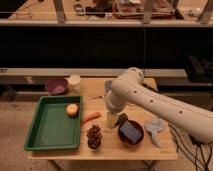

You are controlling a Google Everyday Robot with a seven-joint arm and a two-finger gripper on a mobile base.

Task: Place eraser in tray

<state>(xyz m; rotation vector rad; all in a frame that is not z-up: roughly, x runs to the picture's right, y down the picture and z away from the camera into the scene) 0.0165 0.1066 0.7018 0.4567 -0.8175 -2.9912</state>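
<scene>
Hovering well above the desk (96,92), my hand (111,120) is spread wide and empty. The eraser (122,119) lies below it, toward the bowl (121,136); the tray (50,128) sits the opposite way, past the carrot (91,117).

Eraser (122,119): small black block lying flat on the tabletop, right of the tray and well apart from it. Gripper (111,120) is well above its left end, fingers spread. Tray (48,131): green, rectangular, raised rim, left side of the table.
</scene>
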